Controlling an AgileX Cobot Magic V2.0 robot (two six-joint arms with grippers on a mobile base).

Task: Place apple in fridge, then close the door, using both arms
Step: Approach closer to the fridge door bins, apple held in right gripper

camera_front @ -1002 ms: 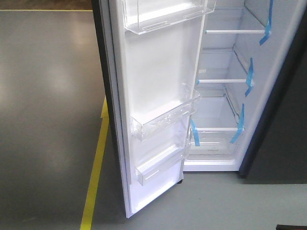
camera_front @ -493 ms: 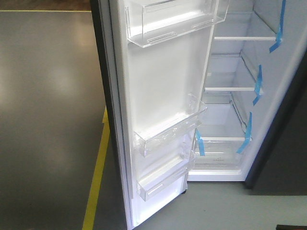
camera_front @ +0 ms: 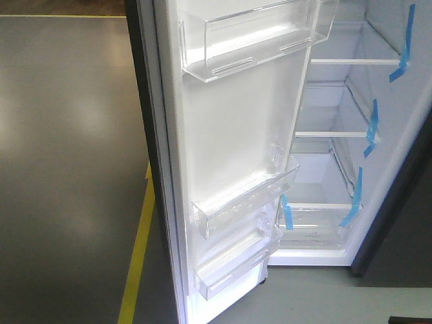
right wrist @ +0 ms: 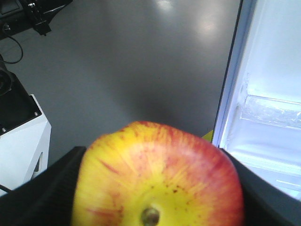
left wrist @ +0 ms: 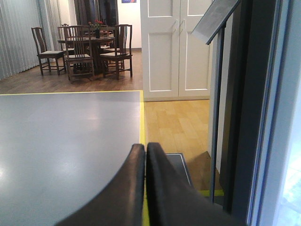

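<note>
Grey floor (camera_front: 67,135) with a yellow line (camera_front: 138,256) lies on the left of the fridge (camera_front: 324,169), and I see nothing standing on it, so I judge there is good room for swinging the door (camera_front: 229,135). The door stands wide open, its white inner face with clear bins (camera_front: 250,47) turned toward me. The apple (right wrist: 157,179) is not yet inside: the right gripper (right wrist: 155,197) clamps it between its two black fingers (right wrist: 42,193), outside the fridge, near the door's edge. The left gripper (left wrist: 145,188) is pressed together with nothing in it, out beside a dark upright edge – the door, I think. So placing the apple on a shelf (camera_front: 331,133) and closing the door both remain. The shelves look bare, but the bins stick out – I would watch them when going in
</note>
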